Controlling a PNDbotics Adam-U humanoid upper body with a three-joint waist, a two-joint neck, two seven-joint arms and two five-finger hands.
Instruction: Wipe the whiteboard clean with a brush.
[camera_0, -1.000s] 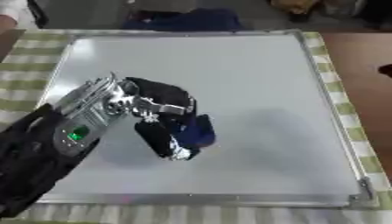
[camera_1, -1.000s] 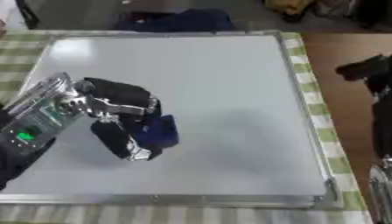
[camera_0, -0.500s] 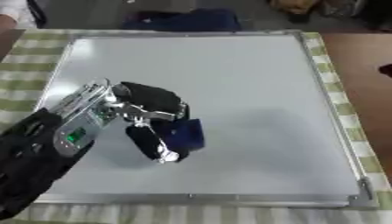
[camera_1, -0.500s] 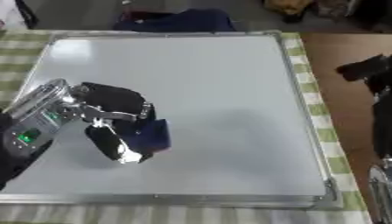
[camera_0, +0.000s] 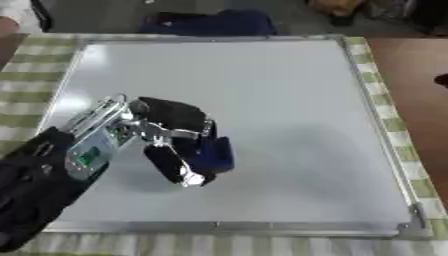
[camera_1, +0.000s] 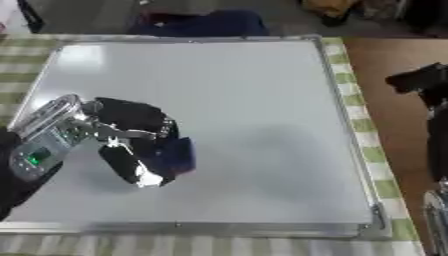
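Blue brush (camera_0: 214, 154) and left hand (camera_0: 175, 135) have been carried slightly left and nearer over the whiteboard (camera_0: 262, 90) than a second ago. The brush is clasped by curled fingers and held over the board's near-left part. Mainly in the right eye view is the right hand (camera_1: 418, 81) seen, dark at the right edge; its fingers cannot be made out.

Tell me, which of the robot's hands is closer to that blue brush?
Left. The left hand is curled round the blue brush over the whiteboard; the right hand stays off the board's right edge.
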